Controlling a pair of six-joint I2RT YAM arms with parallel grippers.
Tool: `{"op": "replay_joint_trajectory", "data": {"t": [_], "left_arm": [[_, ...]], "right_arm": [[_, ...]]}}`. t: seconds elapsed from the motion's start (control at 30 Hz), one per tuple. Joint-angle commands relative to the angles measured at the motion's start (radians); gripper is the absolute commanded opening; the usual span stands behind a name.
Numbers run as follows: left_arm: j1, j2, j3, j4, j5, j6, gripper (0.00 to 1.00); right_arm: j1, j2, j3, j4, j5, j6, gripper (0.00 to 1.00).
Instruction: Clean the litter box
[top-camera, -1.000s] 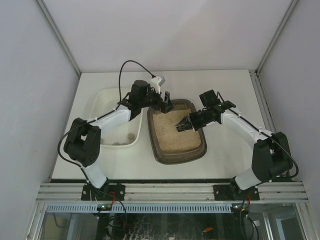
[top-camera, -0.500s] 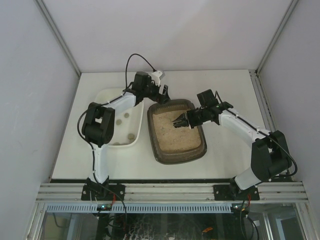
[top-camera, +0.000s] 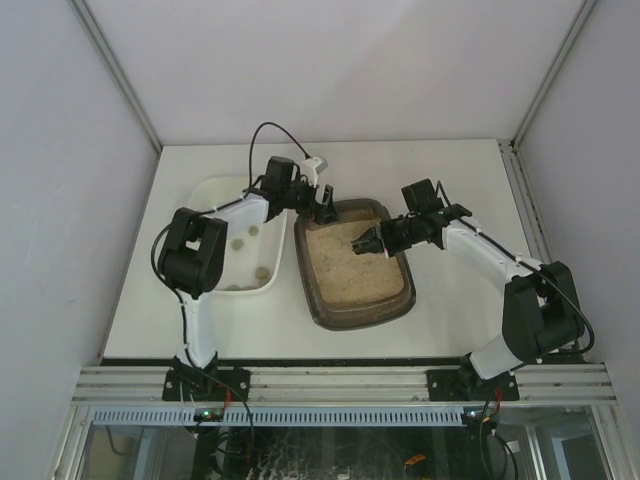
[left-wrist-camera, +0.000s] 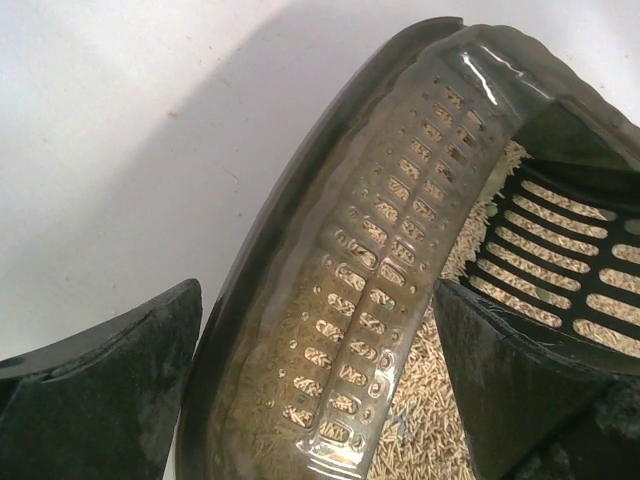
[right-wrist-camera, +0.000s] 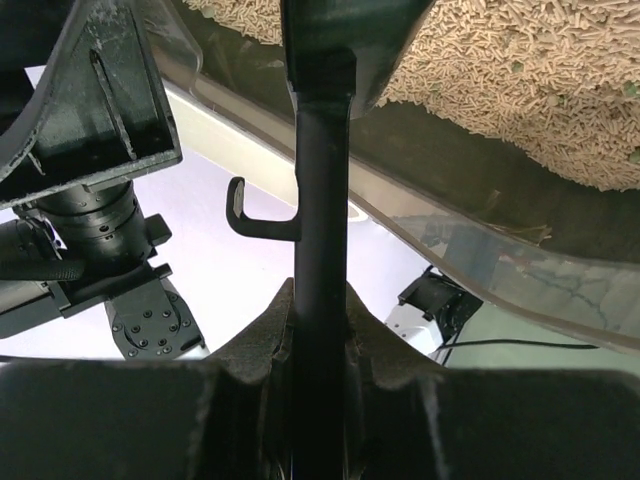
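The litter box is a dark brown translucent tray of pale pellet litter at the table's middle. My left gripper is open astride its far left corner rim: one finger is outside over the table, the other inside over the litter. Neither touches the rim. My right gripper is shut on the handle of the black slotted scoop. The scoop's head hangs over the litter at the far end and shows in the left wrist view.
A white tray lies left of the litter box, close beside it, with several small clumps inside. Bare table runs behind and to the right of the box. The enclosure's walls stand on both sides.
The left arm's elbow has swung up and back while its open gripper came down to the box's far left corner. The right gripper shifted the scoop slightly toward the far end.
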Motion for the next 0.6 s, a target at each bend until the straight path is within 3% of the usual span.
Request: {"op": "replay_joint_trajectory", "data": {"t": [0.0, 0.3, 0.57], "left_arm": [[-0.006, -0.098, -0.053, -0.045, 0.134, -0.072, 1.0], [-0.007, -0.173, -0.176, -0.037, 0.231, -0.16, 1.0], [-0.007, -0.24, -0.271, 0.019, 0.249, -0.216, 1.0]], "right_arm": [[-0.051, -0.021, -0.051, 0.052, 0.04, -0.08, 0.0], [-0.068, 0.036, -0.13, 0.292, -0.092, -0.223, 0.0], [-0.069, 0.138, -0.121, 0.346, -0.226, -0.459, 0.0]]}}
